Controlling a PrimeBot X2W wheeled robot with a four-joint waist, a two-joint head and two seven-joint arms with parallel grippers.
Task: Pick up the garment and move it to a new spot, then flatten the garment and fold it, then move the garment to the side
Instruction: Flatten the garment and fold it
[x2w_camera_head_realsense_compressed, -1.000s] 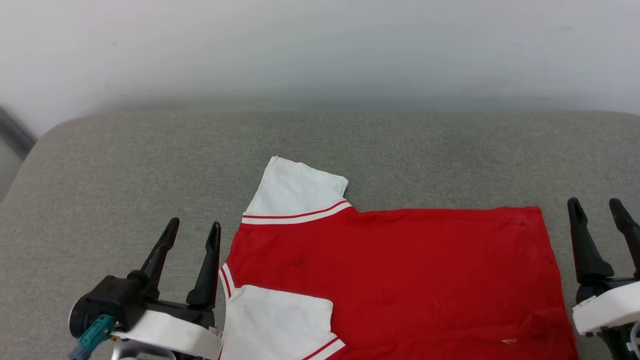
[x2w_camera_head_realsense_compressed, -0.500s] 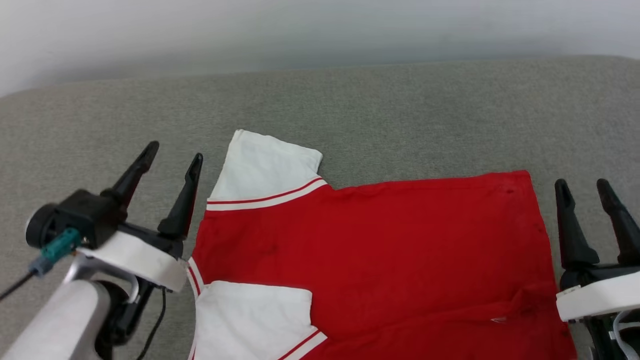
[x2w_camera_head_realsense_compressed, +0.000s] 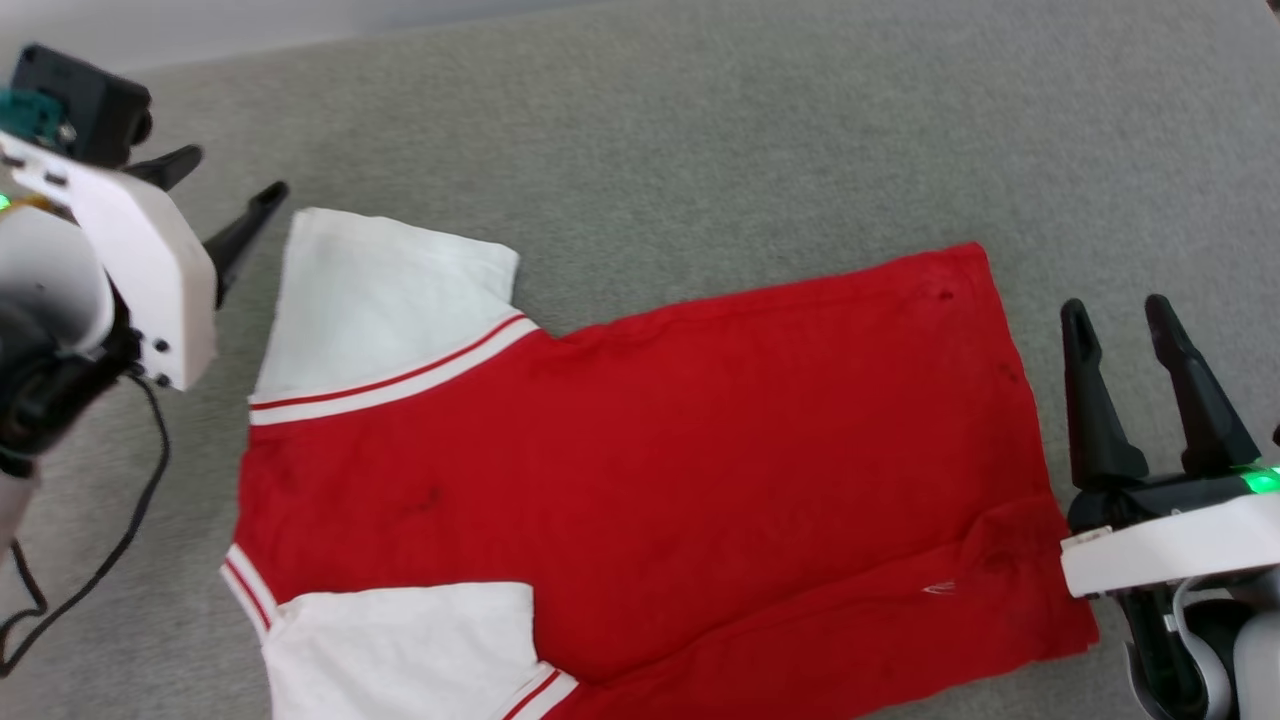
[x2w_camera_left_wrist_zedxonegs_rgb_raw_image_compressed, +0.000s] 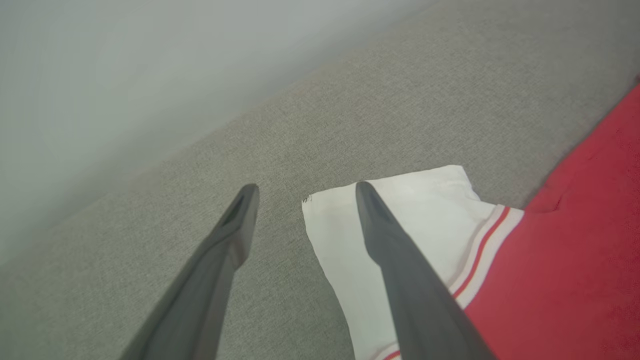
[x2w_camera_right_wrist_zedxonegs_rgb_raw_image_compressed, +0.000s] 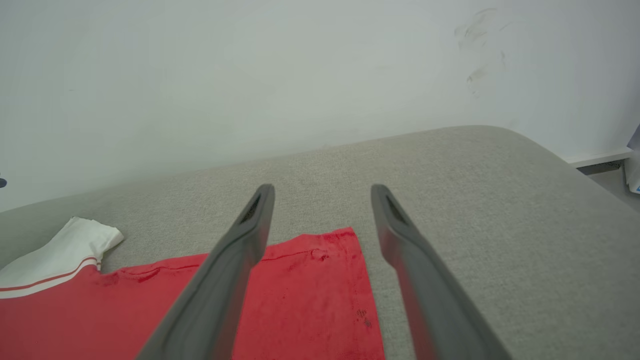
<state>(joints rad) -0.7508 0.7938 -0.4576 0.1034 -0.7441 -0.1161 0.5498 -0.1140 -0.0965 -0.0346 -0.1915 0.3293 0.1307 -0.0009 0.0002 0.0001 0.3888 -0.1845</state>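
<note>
The garment (x2w_camera_head_realsense_compressed: 650, 450) lies spread flat on the grey cushion, red body across the middle, one white sleeve (x2w_camera_head_realsense_compressed: 385, 300) at the far left, the other (x2w_camera_head_realsense_compressed: 400, 650) at the near left. No lettering shows on the upper side. My left gripper (x2w_camera_head_realsense_compressed: 230, 178) is open, held above the cushion by the far sleeve's outer corner; in the left wrist view one finger (x2w_camera_left_wrist_zedxonegs_rgb_raw_image_compressed: 395, 250) crosses over that sleeve (x2w_camera_left_wrist_zedxonegs_rgb_raw_image_compressed: 435, 205). My right gripper (x2w_camera_head_realsense_compressed: 1117, 308) is open and empty just right of the hem (x2w_camera_head_realsense_compressed: 1010, 380). The right wrist view has the hem corner (x2w_camera_right_wrist_zedxonegs_rgb_raw_image_compressed: 325, 260) between its fingers.
The grey cushion (x2w_camera_head_realsense_compressed: 700, 130) stretches beyond the garment toward a pale wall (x2w_camera_right_wrist_zedxonegs_rgb_raw_image_compressed: 250, 75). Its right end (x2w_camera_right_wrist_zedxonegs_rgb_raw_image_compressed: 550, 165) rounds off toward the floor. A black cable (x2w_camera_head_realsense_compressed: 120, 540) hangs from my left arm beside the near collar edge.
The head camera has tilted down, so the whole picture shifted. My left gripper has come down and reached forward to the far sleeve's corner. The right gripper keeps its place by the hem.
</note>
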